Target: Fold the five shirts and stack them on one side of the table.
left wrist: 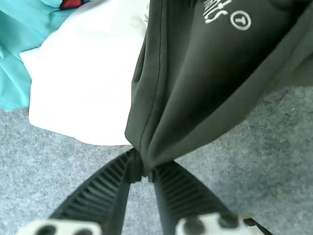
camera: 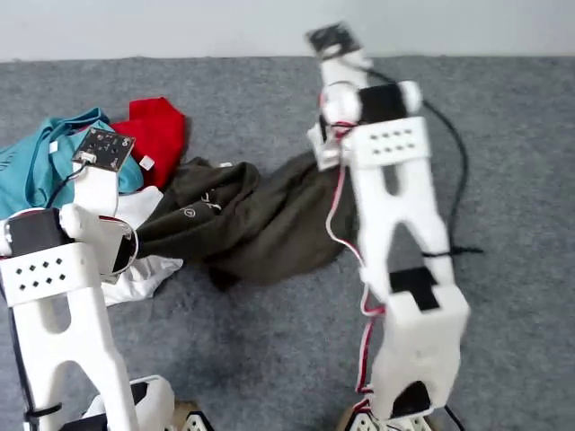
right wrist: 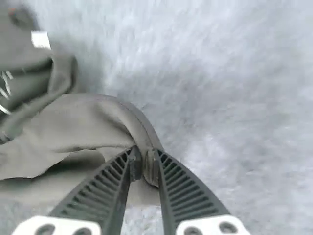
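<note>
A dark olive shirt [camera: 256, 220] lies rumpled in the middle of the grey table. My left gripper [left wrist: 142, 172] is shut on a fold of the olive shirt [left wrist: 205, 73] at its left side. My right gripper [right wrist: 144, 164] is shut on the hem of the olive shirt [right wrist: 73, 127] at its far right edge, well above the table surface. A white shirt [camera: 144, 242] lies under the left arm, a teal shirt [camera: 40, 157] at the far left and a red shirt [camera: 157, 130] behind them. The white shirt [left wrist: 83, 83] and teal shirt [left wrist: 14, 58] lie beside the olive fold.
Grey carpet-like surface [camera: 503, 180] spreads open to the right and front. A black cable [camera: 454, 153] runs along the right arm. The arm bases stand at the near edge.
</note>
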Available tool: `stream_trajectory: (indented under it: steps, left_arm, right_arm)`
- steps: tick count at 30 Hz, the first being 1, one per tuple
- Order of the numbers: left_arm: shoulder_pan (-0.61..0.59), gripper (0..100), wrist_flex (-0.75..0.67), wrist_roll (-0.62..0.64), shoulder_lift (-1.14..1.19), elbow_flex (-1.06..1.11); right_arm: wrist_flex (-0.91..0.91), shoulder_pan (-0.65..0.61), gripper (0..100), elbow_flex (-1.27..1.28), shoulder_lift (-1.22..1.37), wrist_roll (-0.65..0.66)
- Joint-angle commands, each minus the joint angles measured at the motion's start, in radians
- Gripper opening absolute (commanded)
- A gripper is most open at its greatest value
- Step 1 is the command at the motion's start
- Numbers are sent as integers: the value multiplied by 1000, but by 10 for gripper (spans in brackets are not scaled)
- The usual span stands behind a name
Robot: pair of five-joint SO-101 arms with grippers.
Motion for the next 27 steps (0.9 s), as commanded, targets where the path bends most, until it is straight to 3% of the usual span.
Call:
stream_trajectory:
  steps: [1, 9, 13, 20, 27]
  left_arm:
    - [-3, 13, -11, -17, -28, -4]
    - [-3, 13, -9, -17, -28, -4]
    - [-3, 13, -8, -17, -28, -4]
    - [-3, 13, -8, -17, -28, -4]
    - [-3, 13, -8, -17, -28, -4]
  right_arm:
    - [-24, 22, 9, -8, -209, 8]
    - [-93, 22, 9, -5, -570, 9]
    - [-84, 22, 9, 80, -627, 11]
    - [-77, 1, 9, 559, -584, 46]
    - [-79, -104, 9, 1017, -565, 206]
